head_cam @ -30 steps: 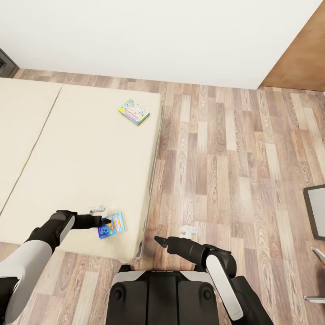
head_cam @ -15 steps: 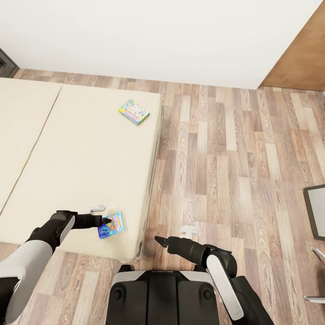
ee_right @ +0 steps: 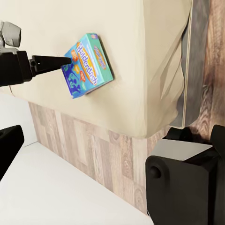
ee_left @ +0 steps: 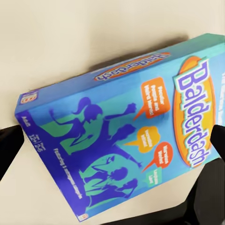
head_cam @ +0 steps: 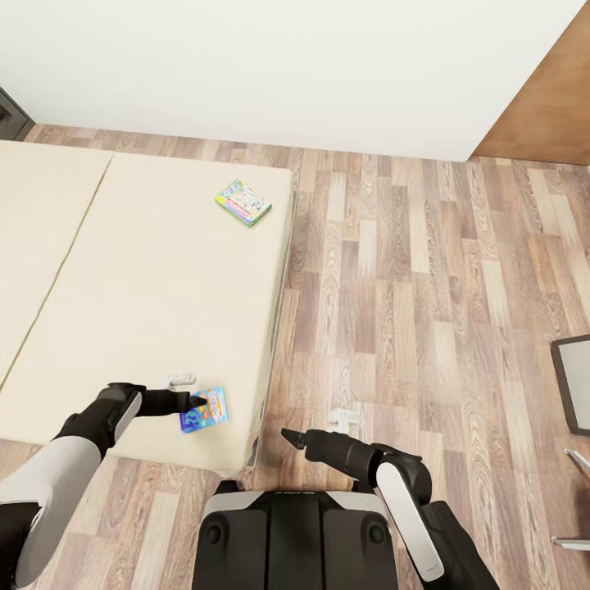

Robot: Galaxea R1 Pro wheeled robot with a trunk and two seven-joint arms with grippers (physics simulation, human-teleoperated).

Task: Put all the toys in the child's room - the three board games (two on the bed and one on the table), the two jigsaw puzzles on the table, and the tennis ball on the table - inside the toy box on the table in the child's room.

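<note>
Head view: your left gripper (head_cam: 197,401) touches the blue game (head_cam: 202,409) near the corner of the bed (head_cam: 147,279); the green-edged game (head_cam: 243,203) lies far up the bed. Your right gripper (head_cam: 287,435) hangs over the floor (head_cam: 410,270); I cannot tell its fingers' gap.

Left wrist view: the blue game (ee_left: 122,136) sits between dark fingers (ee_left: 9,150); I cannot tell if they clamp it.

Right wrist view: one left finger (ee_right: 49,62) meets the blue game (ee_right: 87,64).

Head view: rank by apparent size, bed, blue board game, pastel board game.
1. Bed, by far the largest.
2-3. Blue board game and pastel board game look about equal; the blue one is nearer the camera, so no ranking between them.
</note>
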